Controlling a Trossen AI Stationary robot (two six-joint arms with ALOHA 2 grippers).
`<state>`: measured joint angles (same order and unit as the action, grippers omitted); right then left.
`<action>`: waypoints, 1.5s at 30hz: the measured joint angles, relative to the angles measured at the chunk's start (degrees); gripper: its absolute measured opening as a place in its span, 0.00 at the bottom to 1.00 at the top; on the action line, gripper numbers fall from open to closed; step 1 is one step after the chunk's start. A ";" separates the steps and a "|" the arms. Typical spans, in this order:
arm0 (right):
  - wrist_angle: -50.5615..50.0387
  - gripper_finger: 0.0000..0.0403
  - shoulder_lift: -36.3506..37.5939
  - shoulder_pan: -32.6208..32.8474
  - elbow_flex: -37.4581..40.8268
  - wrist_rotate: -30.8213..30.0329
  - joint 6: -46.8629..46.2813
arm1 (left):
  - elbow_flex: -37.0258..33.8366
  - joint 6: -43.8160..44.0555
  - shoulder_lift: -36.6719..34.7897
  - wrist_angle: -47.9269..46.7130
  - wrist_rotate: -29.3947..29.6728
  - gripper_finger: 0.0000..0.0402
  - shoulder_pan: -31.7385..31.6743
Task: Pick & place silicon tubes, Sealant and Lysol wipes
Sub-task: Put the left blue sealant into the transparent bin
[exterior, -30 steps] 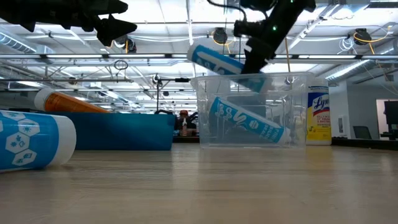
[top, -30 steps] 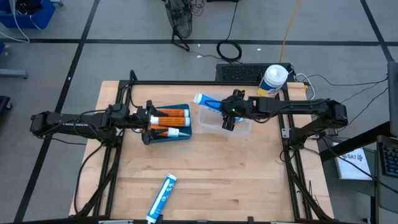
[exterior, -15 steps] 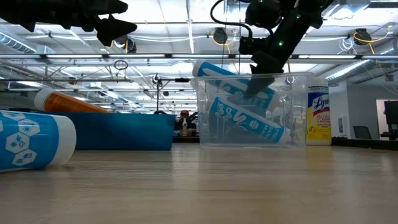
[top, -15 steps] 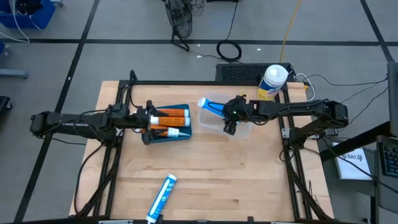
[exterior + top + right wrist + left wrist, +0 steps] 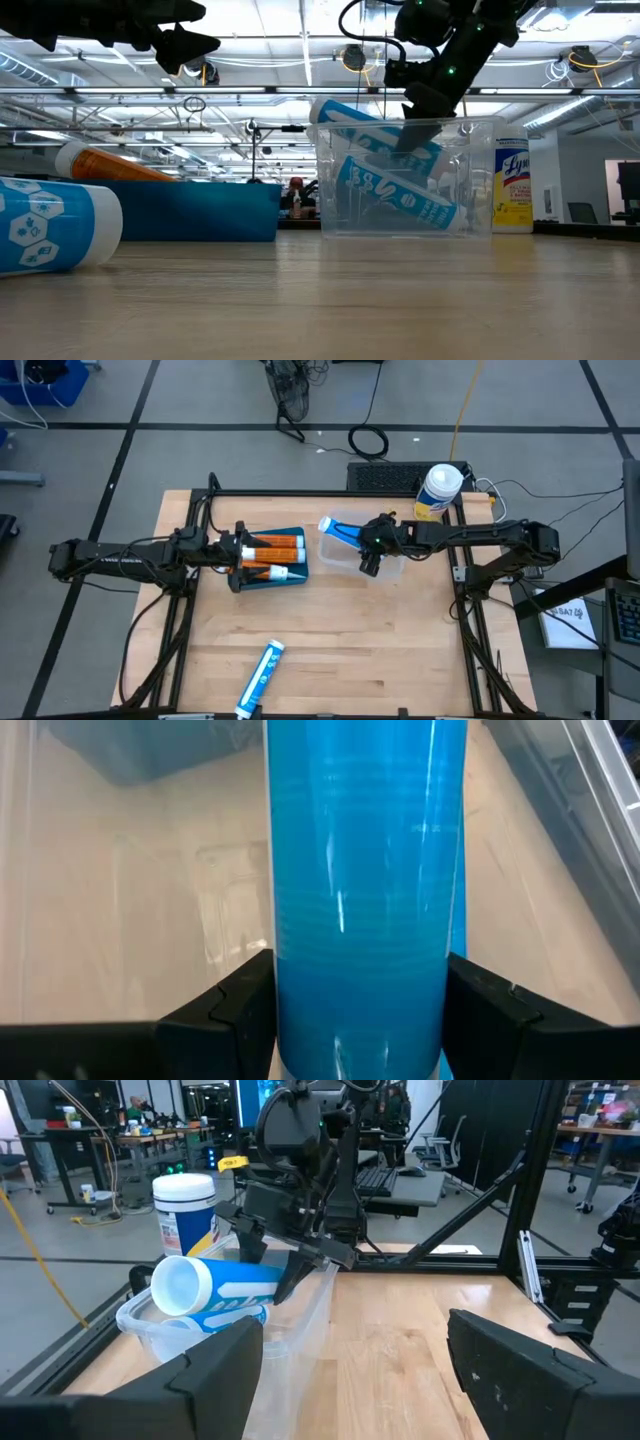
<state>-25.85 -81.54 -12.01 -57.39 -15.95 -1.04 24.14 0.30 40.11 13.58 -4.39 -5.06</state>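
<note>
From above, the clear plastic bin [image 5: 362,556] sits toward the far right of the pale wooden table [image 5: 330,650]; the right gripper [image 5: 368,543] hangs over the bin, clamped on a slim blue tube with a white cap [image 5: 338,530] whose capped end pokes over the bin's left rim; the yellow Lysol wipes canister with a white domed top [image 5: 439,490] stands upright beyond the bin, at the table's far right corner; left of the bin lies a dark teal tray [image 5: 270,556] holding orange tubes with white nozzles [image 5: 272,547]; the left gripper [image 5: 236,553] hovers at that tray's left edge, and from here its fingers cannot be judged; well in front of the bin, near the table's near edge, lies a blue-and-white patterned tube [image 5: 262,675].

At table height, the held tube [image 5: 370,112] slants across the bin's [image 5: 405,178] top rim, and a second blue tube [image 5: 395,193] lies tilted inside; the canister [image 5: 511,186] stands just right of the bin.

In the left wrist view, the left gripper's two dark fingers [image 5: 525,1370] stand wide apart with nothing between them; farther off, the right gripper [image 5: 300,1240] pinches the tube [image 5: 215,1282] over the bin [image 5: 300,1320].

In the right wrist view, the tube [image 5: 365,890] fills the gap between both fingers [image 5: 215,1010], pressed on either side.
</note>
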 joint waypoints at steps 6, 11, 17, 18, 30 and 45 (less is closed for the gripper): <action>0.01 0.50 -0.03 -0.01 0.00 -0.08 1.55 | 0.00 0.00 0.01 0.01 0.01 0.77 0.00; -0.36 0.50 -0.04 -0.04 0.00 -0.08 2.33 | 0.00 0.00 0.00 0.00 0.01 0.77 0.00; -2.23 0.50 -0.04 -0.04 0.00 -0.06 1.58 | 0.00 0.00 -0.01 -0.01 -0.01 0.77 0.00; -2.39 0.50 -0.04 -0.04 0.00 -0.08 1.38 | 0.00 0.00 0.00 0.00 0.01 0.77 0.00; -5.45 0.50 -0.04 -0.25 0.00 -3.79 -1.95 | 0.00 0.00 -0.01 -0.01 0.00 0.77 0.00; -5.34 0.50 -0.13 -0.71 0.07 -3.65 -3.81 | 0.00 0.00 -0.01 0.00 -0.01 0.77 0.02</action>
<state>-31.19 -81.67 -12.72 -57.32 -19.60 -4.85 24.14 0.30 40.10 13.58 -4.40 -5.04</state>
